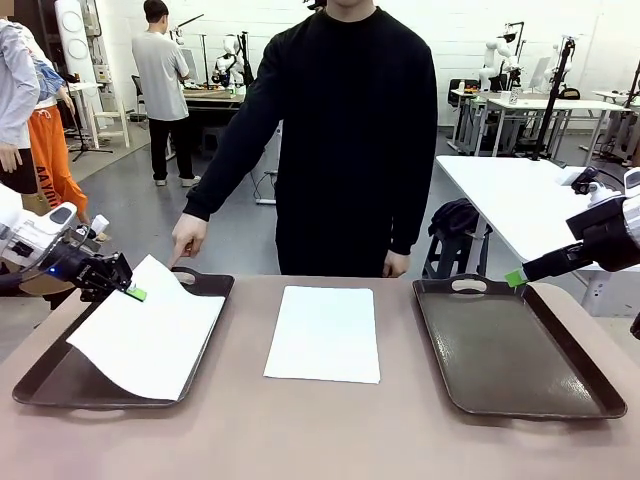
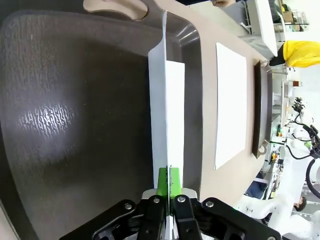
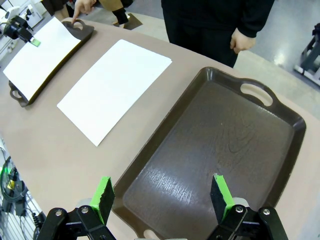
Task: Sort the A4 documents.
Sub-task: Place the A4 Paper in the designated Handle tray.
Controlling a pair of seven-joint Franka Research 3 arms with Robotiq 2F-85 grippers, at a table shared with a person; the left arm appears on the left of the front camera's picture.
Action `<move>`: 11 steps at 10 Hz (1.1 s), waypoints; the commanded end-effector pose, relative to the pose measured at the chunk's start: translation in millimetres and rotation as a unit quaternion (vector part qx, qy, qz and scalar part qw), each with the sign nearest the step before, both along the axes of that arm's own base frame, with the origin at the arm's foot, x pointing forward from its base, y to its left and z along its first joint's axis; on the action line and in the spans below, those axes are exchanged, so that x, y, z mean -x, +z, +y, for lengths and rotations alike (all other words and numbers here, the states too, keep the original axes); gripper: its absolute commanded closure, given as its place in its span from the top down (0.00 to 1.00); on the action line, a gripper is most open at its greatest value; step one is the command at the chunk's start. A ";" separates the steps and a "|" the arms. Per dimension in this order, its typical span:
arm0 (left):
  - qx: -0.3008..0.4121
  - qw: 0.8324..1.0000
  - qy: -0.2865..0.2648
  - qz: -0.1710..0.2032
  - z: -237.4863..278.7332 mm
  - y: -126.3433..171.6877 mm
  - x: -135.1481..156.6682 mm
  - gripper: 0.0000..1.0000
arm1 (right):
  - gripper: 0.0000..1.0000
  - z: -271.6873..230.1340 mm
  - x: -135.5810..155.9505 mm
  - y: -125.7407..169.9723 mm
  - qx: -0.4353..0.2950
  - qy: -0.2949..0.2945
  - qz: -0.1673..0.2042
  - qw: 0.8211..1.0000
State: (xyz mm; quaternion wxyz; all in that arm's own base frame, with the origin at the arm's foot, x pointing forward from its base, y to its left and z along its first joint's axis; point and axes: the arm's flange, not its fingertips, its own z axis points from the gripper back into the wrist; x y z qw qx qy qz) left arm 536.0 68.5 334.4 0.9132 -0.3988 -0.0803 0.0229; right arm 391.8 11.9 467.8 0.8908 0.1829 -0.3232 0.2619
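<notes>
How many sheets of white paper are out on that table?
2: one sheet pinched by the left fingers over the left tray, another sheet flat on the table; more could hide beneath it.

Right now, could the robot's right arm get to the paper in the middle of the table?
Probably yes: the right gripper is open and empty, and the middle sheet lies uncovered, with only the low right tray between them.

White-armed robot, black grippers; person in black.
At frame left, left gripper: black fingers, green pads, silver screws on links, white left arm w/ small blue light. At right edge, right gripper: same black body, green tips, white right arm. Top centre, the person: black long-sleeved sweater, black trousers.
</notes>
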 end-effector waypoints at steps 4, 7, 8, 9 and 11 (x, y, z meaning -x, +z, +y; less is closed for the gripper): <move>-0.128 0.992 0.003 0.021 4.5 13.9 -3.9 0.01 | 1.00 -0.1 -2.9 -3.8 -0.009 0.005 0.000 1.000; -0.127 0.991 -0.009 0.035 -6.4 -2.4 -12.9 0.01 | 1.00 -0.1 -2.9 -3.8 -0.009 0.005 0.000 1.000; -0.132 0.990 -0.011 0.042 -7.9 -6.4 -13.0 0.01 | 1.00 -0.1 -2.9 -3.8 -0.009 0.005 0.000 1.000; -0.137 0.990 -0.006 0.041 -6.3 -4.8 -13.5 0.01 | 1.00 -0.1 -2.9 -3.8 -0.009 0.005 0.000 1.000; -0.158 0.986 0.008 0.045 1.5 4.7 -14.7 0.10 | 1.00 -0.1 -2.9 -3.8 -0.009 0.005 0.000 1.000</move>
